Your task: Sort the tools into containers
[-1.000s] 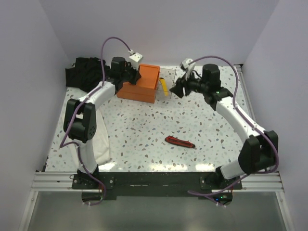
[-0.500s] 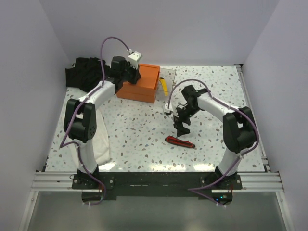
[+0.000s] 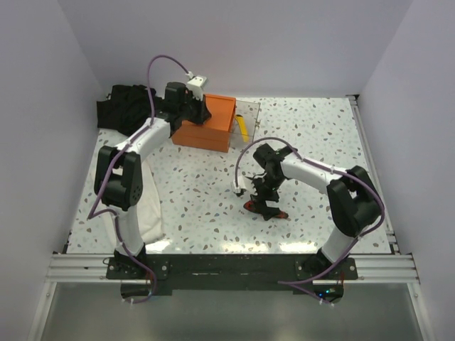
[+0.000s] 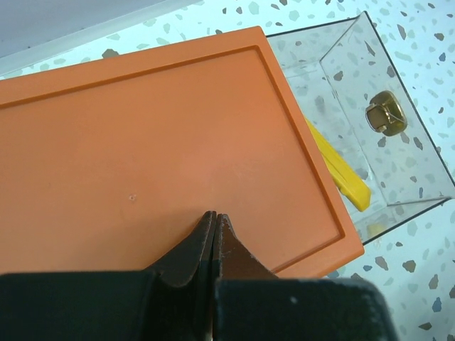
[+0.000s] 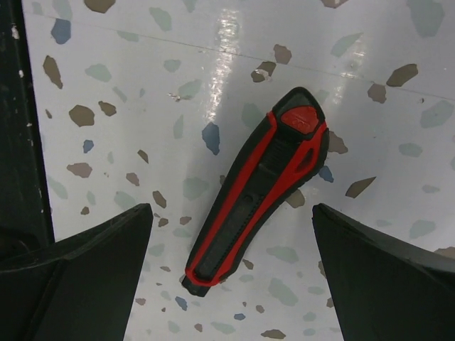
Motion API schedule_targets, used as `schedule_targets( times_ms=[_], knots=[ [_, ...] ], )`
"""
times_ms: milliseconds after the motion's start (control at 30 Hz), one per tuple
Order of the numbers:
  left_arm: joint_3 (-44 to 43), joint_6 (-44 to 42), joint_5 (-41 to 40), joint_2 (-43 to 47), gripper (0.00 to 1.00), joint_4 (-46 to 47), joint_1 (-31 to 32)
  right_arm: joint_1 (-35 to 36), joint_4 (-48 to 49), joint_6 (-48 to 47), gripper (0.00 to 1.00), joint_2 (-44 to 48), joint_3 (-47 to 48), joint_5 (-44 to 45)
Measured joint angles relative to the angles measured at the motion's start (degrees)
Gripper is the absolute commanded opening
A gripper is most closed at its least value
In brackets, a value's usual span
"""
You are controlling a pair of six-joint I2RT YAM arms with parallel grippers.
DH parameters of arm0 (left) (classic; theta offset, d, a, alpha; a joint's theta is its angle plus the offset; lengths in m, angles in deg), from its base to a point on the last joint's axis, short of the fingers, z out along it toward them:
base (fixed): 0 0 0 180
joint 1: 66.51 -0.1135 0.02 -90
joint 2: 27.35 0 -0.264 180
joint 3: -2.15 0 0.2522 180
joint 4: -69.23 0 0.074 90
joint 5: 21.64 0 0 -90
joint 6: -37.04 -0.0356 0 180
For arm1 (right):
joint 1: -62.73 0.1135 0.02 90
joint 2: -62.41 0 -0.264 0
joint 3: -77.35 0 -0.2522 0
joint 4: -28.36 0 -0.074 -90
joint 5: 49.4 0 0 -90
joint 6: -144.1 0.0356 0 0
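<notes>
While I am hovering the right hand [image 5: 234, 249] over the red-and-black utility knife [image 5: 256, 192], its fingers are standing spread as wide as they go, one on either side of the knife and gripping nothing. The knife is lying flat on the speckled surface [image 5: 142, 71], at about 5 o'clock from the middle in the top view, its nose pointing toward 7 o'clock in the wrist view.

Over at 11 o'clock, I am parking the left hand [image 4: 213, 227] on the lid of the orange box [image 4: 142, 142], with the fingers pressed together and empty. At the box's 3 o'clock side a clear drawer tray [image 4: 398, 163] is sitting pulled out, and the yellow utility knife [image 4: 341, 170] is lying inside it.

So I am judging one knife sorted and the red-and-black one next, not yet gripped. I am seeing no wrenches or dark-handled tool anywhere, so I cannot tell whether they are put away. The black cloth bundle [image 3: 124, 106] is sitting at 10 o'clock and the white cloth [image 3: 149, 213] at 8 o'clock.
</notes>
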Motion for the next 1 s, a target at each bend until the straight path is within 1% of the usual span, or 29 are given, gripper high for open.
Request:
schedule_targets(
  times_ms=[167, 300, 367, 400, 467, 500, 633, 667, 700, 800, 867, 900, 933, 1000],
  knots=[
    [0.0, -0.5, -1.5, 1.6, 0.0, -3.3, 0.2, 1.7, 7.7, 6.7, 0.99, 0.6, -2.7, 4.8],
    [0.0, -1.6, -2.6, 3.5, 0.0, -5.7, 0.2, 3.3, 13.6, 10.6, 0.94, 3.2, -6.3, 7.9],
    [-0.1, -2.7, -3.2, 4.6, 0.0, -7.1, 0.2, 4.5, 15.3, 11.6, 0.9, 4.0, -7.2, 9.2],
    [-0.2, -3.3, -3.3, 5.0, 0.0, -7.8, 0.2, 5.2, 16.2, 11.9, 0.84, 4.3, -7.8, 9.9],
    [-1.3, -4.7, -3.8, 5.2, 0.0, -9.8, 0.2, 6.3, 17.5, 12.0, 0.78, 4.7, -8.8, 11.1],
    [-2.1, -5.5, -4.2, 5.2, 0.0, -10.7, 0.2, 6.8, 18.0, 12.1, 0.7, 4.8, -9.4, 12.0],
    [-3.8, -8.4, -6.1, 6.1, 0.0, -13.5, 0.3, 9.2, 18.7, 12.6, 0.58, 4.9, -11.4, 15.0],
    [-3.8, -8.9, -6.3, 6.6, 0.0, -14.2, 0.4, 9.5, 18.9, 12.7, 0.52, 5.1, -11.5, 15.3],
    [-3.8, -9.8, -6.5, 7.3, 0.0, -15.1, 0.5, 9.9, 19.3, 13.1, 0.35, 5.2, -11.5, 15.6],
    [-4.5, -11.8, -7.1, 9.2, 0.0, -18.4, 0.7, 10.6, 19.5, 14.5, 0.17, 5.9, -11.3, 16.2],
    [-5.4, -12.7, -7.3, 10.2, 0.0, -20.3, 0.8, 10.9, 18.7, 15.7, 0.12, 6.2, -10.3, 16.2],
    [-5.9, -13.0, -7.3, 10.6, 0.0, -20.9, 0.9, 10.9, 17.9, 16.6, 0.07, 6.2, -9.1, 16.1],
    [-6.2, -13.2, -7.5, 10.9, 0.0, -21.2, 0.9, 10.8, 17.5, 17.2, 0.06, 6.3, -7.9, 15.9],
    [-6.7, -13.9, -7.5, 11.5, 0.0, -21.5, 1.1, 10.7, 16.3, 19.5, 0.0, 6.5, -3.2, 14.8]
  ],
)
